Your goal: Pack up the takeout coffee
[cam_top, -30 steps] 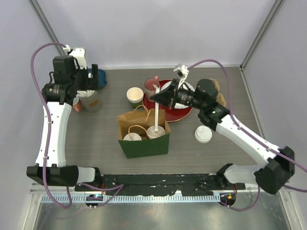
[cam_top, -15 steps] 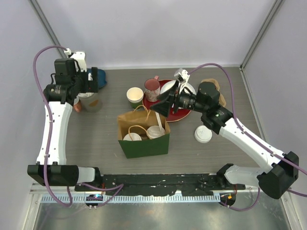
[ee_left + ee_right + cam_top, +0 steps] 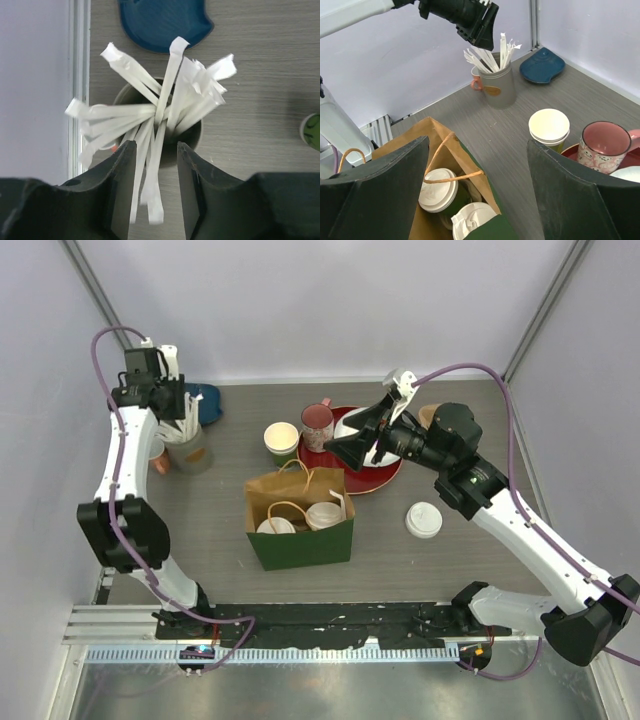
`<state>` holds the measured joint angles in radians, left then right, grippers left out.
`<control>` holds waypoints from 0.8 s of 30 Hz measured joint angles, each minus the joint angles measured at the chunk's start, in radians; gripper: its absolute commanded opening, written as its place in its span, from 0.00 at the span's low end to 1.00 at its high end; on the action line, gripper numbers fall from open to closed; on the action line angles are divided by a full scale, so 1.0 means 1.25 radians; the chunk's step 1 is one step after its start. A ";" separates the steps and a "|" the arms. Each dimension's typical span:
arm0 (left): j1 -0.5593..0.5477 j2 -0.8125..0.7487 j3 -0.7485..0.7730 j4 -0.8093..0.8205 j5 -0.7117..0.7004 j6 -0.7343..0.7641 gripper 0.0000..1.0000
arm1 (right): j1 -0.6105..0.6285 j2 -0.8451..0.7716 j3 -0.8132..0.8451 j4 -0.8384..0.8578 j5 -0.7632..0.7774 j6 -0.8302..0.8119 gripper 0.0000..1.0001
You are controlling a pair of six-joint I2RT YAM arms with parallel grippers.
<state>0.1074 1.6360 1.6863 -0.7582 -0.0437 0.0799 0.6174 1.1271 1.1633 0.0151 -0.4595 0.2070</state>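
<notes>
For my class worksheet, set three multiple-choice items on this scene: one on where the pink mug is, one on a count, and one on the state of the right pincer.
1. The pink mug is:
A standing on the red plate
B inside the paper bag
C lying on its side

2. Lidded cups in the bag:
A none
B two
C four

3. The right pincer is:
A shut on a lid
B shut on a straw
C open and empty

Key:
1 A, as red shows under the upright mug's base in the right wrist view.
2 B, as two white lids show inside the bag.
3 C, as its jaws stand wide apart with nothing between them.
</notes>
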 measured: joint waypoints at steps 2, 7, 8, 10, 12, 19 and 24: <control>0.005 0.050 0.011 0.012 0.003 0.017 0.41 | -0.002 0.000 0.000 -0.005 0.007 -0.004 0.84; 0.005 0.137 0.040 0.030 0.023 0.045 0.43 | -0.004 0.000 0.000 -0.017 0.018 -0.011 0.84; 0.005 0.146 0.041 0.036 0.031 0.047 0.43 | -0.004 0.000 0.000 -0.020 0.020 -0.011 0.84; 0.005 0.156 0.041 0.043 0.040 0.048 0.41 | -0.004 0.000 0.000 -0.024 0.023 -0.014 0.84; 0.005 0.163 0.045 0.055 0.045 0.048 0.38 | -0.004 0.000 0.000 -0.027 0.025 -0.015 0.84; 0.005 0.187 0.063 0.100 0.057 0.042 0.19 | -0.005 0.000 0.000 -0.033 0.027 -0.016 0.84; 0.005 0.194 0.063 0.104 0.072 0.025 0.00 | -0.005 0.002 0.000 -0.046 0.029 -0.017 0.84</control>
<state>0.1135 1.8782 1.7649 -0.6277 0.0463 0.1112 0.6109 1.1297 1.1633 -0.0425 -0.4236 0.1860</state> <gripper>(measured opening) 0.100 0.839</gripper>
